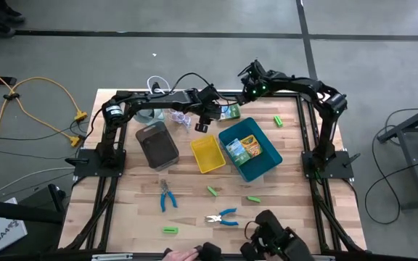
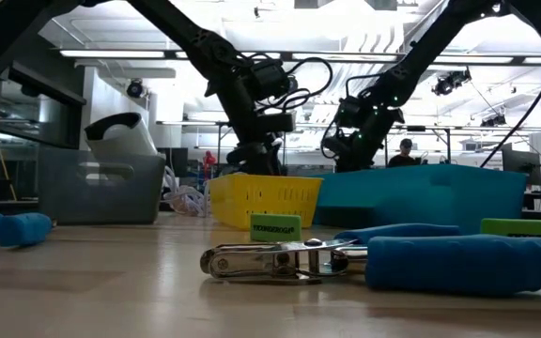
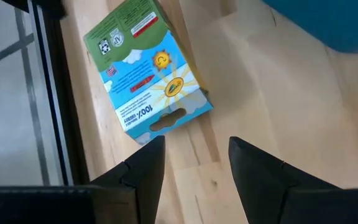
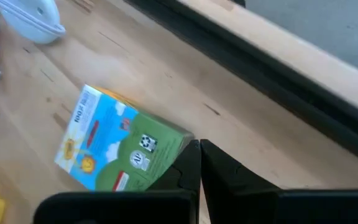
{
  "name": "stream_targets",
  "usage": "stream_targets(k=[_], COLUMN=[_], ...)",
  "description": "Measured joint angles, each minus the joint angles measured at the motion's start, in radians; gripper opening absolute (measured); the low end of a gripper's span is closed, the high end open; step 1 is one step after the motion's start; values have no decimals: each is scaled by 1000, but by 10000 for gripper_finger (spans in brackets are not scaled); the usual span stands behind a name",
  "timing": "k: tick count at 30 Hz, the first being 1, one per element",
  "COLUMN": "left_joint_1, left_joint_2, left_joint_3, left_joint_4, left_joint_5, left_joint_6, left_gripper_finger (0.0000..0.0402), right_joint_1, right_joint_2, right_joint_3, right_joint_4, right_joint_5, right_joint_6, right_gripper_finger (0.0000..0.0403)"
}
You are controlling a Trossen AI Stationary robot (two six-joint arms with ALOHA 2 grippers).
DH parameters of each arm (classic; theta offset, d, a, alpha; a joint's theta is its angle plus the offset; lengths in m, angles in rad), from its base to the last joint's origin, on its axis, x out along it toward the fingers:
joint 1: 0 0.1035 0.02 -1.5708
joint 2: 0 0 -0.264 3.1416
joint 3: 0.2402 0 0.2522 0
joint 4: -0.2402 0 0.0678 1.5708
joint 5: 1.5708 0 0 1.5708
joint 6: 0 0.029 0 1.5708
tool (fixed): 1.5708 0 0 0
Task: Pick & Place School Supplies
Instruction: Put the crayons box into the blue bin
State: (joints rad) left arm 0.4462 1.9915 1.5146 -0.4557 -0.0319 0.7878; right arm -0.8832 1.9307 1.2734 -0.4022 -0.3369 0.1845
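The green-and-blue printed cardboard box (image 3: 148, 74) lies on the wooden table (image 1: 281, 217) at its far edge, beside the blue tray (image 1: 267, 165). The left gripper (image 3: 194, 165) hovers beside it with jaws released. The right gripper (image 4: 199, 163), jaws clenched empty, touches the box's green end.

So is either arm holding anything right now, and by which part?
Nothing is held. The left gripper hangs open beside the crayon box; the right gripper is shut, empty, beside it.
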Motion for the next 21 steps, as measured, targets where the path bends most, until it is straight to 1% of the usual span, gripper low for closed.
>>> stream_targets(k=[5,9,11,15,18,21], left_joint_1=[10,12,11,1,-1,-7], left_joint_2=[0,0,0,0,0,0], left_joint_3=[-2,-32,-57,-105,-125,-132], left_joint_4=[7,54,95,185,222,223], left_joint_5=[0,-1,-12,-57,-44,-25], left_joint_6=[39,83,106,140,150,169], left_gripper_finger=[170,170,170,170,170,170], right_joint_1=[-13,-22,-22,-22,-22,-18], right_joint_2=[-1,-30,-64,-141,-204,-265], right_joint_3=[73,110,112,113,113,113], right_joint_4=[-102,-152,-152,-183,-213,-231], right_joint_5=[-17,-103,-141,-168,-170,-176], right_joint_6=[-38,-58,-59,-63,-68,-69], right_gripper_finger=[2,2,2,2,2,2])
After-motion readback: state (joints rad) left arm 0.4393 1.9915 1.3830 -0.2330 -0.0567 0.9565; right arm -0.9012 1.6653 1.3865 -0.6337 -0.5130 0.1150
